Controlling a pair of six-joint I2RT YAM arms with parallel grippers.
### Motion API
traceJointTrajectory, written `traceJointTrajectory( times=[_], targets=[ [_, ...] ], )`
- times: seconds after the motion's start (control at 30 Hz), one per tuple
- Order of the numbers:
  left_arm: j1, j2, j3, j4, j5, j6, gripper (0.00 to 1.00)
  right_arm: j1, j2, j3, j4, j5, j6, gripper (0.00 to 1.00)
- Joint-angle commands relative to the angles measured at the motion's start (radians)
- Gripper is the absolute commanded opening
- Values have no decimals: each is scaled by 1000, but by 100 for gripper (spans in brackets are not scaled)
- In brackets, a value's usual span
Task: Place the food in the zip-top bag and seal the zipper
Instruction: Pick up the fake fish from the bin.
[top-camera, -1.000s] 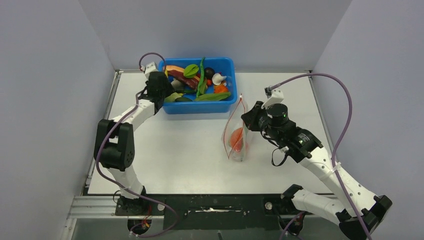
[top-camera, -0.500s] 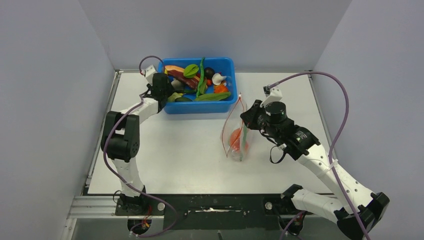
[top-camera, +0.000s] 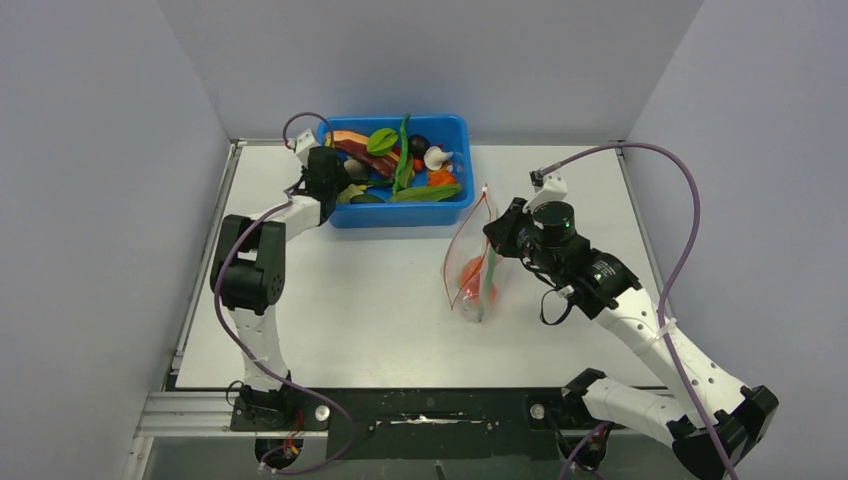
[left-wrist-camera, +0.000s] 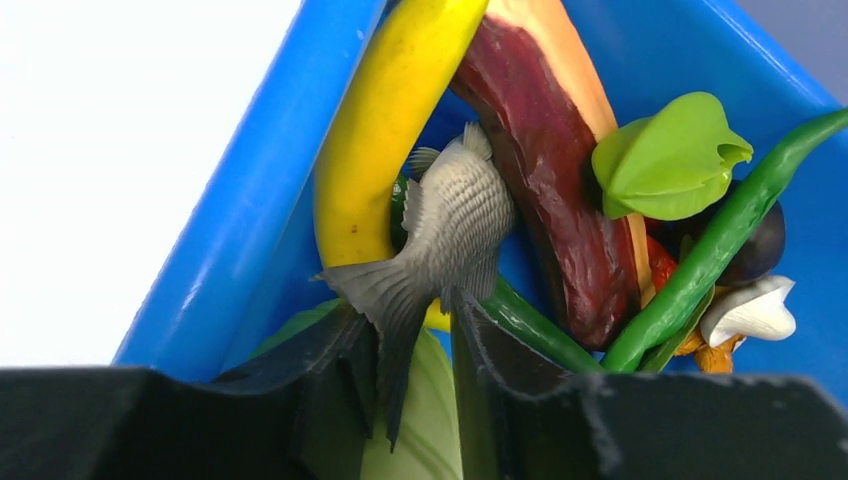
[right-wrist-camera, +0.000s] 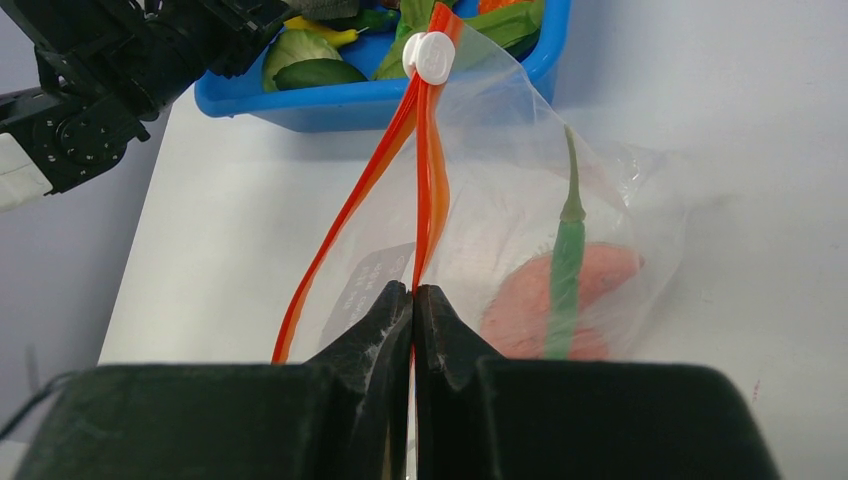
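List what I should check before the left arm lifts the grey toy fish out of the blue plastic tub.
1. Left gripper straddles the tail of the grey toy fish: ok.
2. Jaws clamped on that tail: not ok, a gap shows beside it.
3. Fish free of the yellow toy banana it lies against: cannot tell.
4. Right gripper shut on the red-orange zipper strip: ok.
5. Mouth of the clear crinkly zip-top bag spread open: ok, the two strips part.
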Motion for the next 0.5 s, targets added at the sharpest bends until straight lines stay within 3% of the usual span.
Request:
traceJointTrajectory(
  times=[0.0, 0.17, 0.47],
  targets=[
    [6, 2, 52, 100, 38, 20, 23, -10, -1, 44, 64, -7, -6, 0],
    [6, -10, 37, 121, 57, 30, 1, -11, 1, 42, 66, -14, -3, 0],
    [5, -79, -9, 152, 93, 101, 0, -11, -9, 29, 63, -18, 20, 0]
  ],
)
